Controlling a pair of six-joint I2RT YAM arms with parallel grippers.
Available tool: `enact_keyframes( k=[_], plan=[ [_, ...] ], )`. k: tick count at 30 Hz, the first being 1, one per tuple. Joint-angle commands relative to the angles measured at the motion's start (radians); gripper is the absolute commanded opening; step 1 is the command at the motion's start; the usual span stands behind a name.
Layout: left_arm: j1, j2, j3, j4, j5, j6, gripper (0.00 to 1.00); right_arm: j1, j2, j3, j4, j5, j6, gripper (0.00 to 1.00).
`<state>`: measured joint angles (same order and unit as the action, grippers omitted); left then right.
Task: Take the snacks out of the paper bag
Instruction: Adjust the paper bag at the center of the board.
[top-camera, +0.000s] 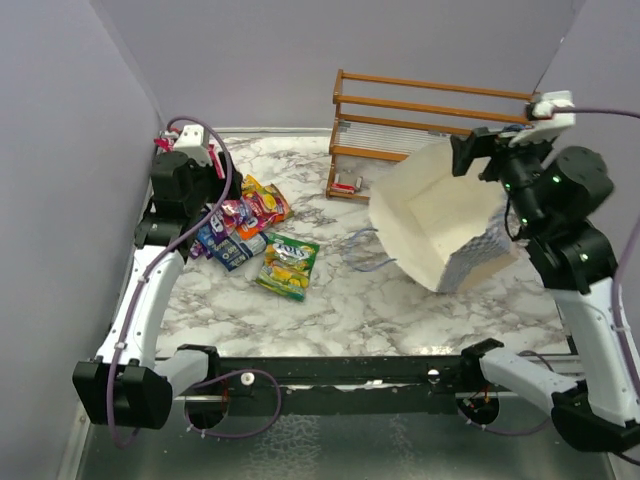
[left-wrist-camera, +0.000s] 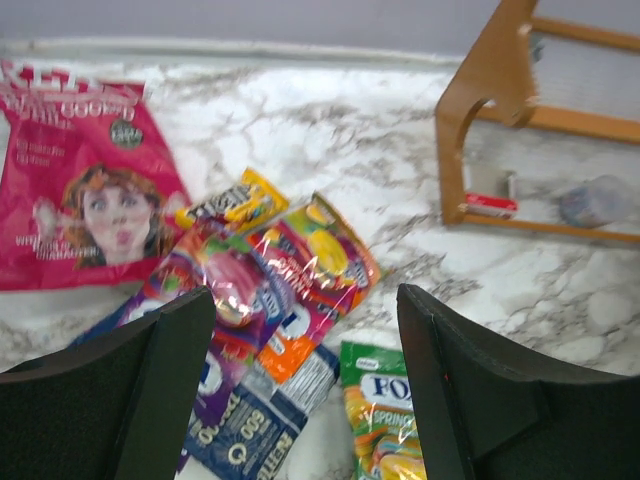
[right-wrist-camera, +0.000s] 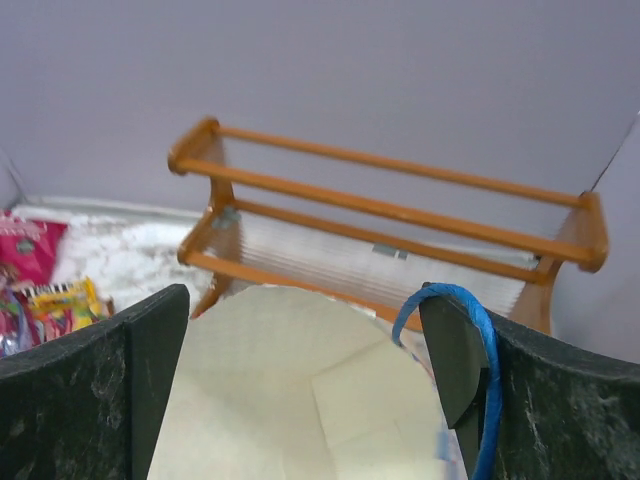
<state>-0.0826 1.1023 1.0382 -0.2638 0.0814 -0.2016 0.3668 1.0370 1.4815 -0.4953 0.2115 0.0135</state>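
The paper bag (top-camera: 440, 215) lies tilted on its side at the right, its cream inside facing left; no packet shows in it. My right gripper (top-camera: 468, 155) is at its upper rim, jaws wide open over the bag's mouth (right-wrist-camera: 290, 400), with a blue cord handle (right-wrist-camera: 478, 320) looped over the right finger. The snacks lie on the table at the left: a pink-red bag with a face (left-wrist-camera: 85, 190), a pile of orange, purple and blue packets (left-wrist-camera: 270, 290) (top-camera: 245, 215), and a green-yellow packet (top-camera: 288, 265) (left-wrist-camera: 385, 420). My left gripper (left-wrist-camera: 305, 370) hovers open and empty above them.
A wooden rack (top-camera: 430, 120) stands at the back, just behind the bag; it also shows in the left wrist view (left-wrist-camera: 500, 110) and the right wrist view (right-wrist-camera: 390, 215). The bag's other cord handle (top-camera: 360, 250) trails on the marble table (top-camera: 360, 300). Grey walls close in left and right.
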Motion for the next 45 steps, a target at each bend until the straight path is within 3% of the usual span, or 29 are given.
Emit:
enact_keyframes(
  k=[1, 4, 7, 10, 15, 18, 21, 23, 26, 32, 39, 45],
  plan=[
    [-0.012, 0.012, 0.138, 0.004, 0.139, -0.009, 0.76, -0.002, -0.04, 0.002, 0.057, 0.038, -0.018, 0.99],
    [-0.013, 0.015, 0.194, 0.001, 0.2, -0.031, 0.76, -0.002, -0.004, -0.023, 0.034, 0.072, 0.02, 0.99],
    [-0.014, 0.014, 0.236, -0.018, 0.233, -0.033, 0.78, -0.002, 0.009, -0.054, 0.046, -0.053, 0.055, 1.0],
    [-0.015, 0.008, 0.238, -0.048, 0.261, -0.059, 0.78, -0.002, 0.023, -0.041, 0.036, -0.148, 0.107, 0.91],
    [-0.041, -0.041, 0.132, 0.018, 0.441, -0.152, 0.79, -0.002, 0.087, 0.067, -0.085, -0.214, 0.251, 0.74],
    [-0.074, -0.056, 0.056, 0.111, 0.535, -0.237, 0.78, -0.002, 0.134, 0.141, -0.159, -0.321, 0.293, 0.72],
    [-0.188, -0.055, -0.026, 0.27, 0.574, -0.36, 0.79, -0.002, 0.142, 0.17, -0.178, -0.378, 0.32, 0.7],
    [-0.328, -0.051, -0.064, 0.354, 0.492, -0.396, 0.8, -0.002, 0.145, 0.179, -0.182, -0.407, 0.334, 0.7],
    [-0.48, -0.039, -0.069, 0.3, 0.267, -0.409, 0.82, -0.002, 0.136, 0.177, -0.162, -0.47, 0.33, 0.7],
    [-0.545, -0.01, -0.068, 0.247, 0.106, -0.382, 0.88, -0.002, 0.129, 0.13, -0.117, -0.531, 0.3, 0.7],
    [-0.58, 0.036, -0.008, 0.036, -0.044, -0.322, 0.85, -0.002, 0.128, 0.041, -0.054, -0.611, 0.296, 0.7],
    [-0.58, 0.02, 0.043, -0.076, -0.121, -0.303, 0.85, -0.002, 0.134, 0.007, -0.091, -0.499, 0.235, 0.73]
  ],
)
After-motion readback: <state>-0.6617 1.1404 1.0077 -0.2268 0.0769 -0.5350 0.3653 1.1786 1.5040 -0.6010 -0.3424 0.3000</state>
